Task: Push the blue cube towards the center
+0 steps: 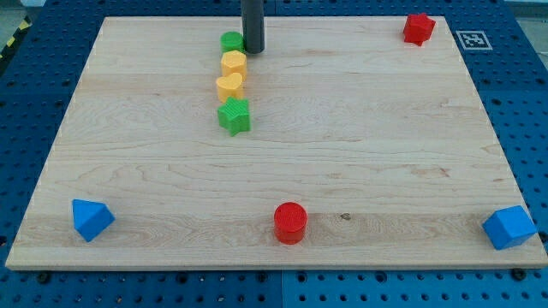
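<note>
The blue cube (509,227) sits at the board's bottom right corner, at the wooden edge. My tip (253,50) is near the view's top, left of middle, just right of a green cylinder (230,41). The tip is far from the blue cube, across the board. A second blue block (91,219), wedge-like, lies at the bottom left corner.
Below the green cylinder runs a column: a yellow hexagonal block (233,63), a yellow heart-like block (229,86), and a green star (234,115). A red cylinder (290,222) stands at bottom middle. A red star-like block (419,28) sits top right. The wooden board (342,145) rests on a blue pegboard.
</note>
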Tool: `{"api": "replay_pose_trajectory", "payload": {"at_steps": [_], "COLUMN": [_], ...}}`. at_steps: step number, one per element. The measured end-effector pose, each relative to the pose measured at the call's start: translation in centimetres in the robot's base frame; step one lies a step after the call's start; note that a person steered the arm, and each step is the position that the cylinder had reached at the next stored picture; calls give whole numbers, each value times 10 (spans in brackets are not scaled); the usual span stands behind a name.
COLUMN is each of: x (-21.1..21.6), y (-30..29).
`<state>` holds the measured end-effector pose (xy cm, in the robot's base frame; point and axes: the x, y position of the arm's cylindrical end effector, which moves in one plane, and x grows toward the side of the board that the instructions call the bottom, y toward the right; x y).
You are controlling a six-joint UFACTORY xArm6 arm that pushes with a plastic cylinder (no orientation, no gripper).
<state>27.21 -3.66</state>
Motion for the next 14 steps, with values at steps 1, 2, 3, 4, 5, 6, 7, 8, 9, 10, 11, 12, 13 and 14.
{"api": "replay_pose_trajectory", "payload": {"at_steps": [1, 2, 3, 4, 5, 6, 7, 8, 9, 10, 11, 12, 13, 14], "x": [0, 2, 23, 23, 23, 23, 23, 30, 47, 75, 106, 151, 218, 285], "y": [6, 46, 61, 61, 61, 61, 61, 93, 156, 215, 268, 303, 332, 364]}}
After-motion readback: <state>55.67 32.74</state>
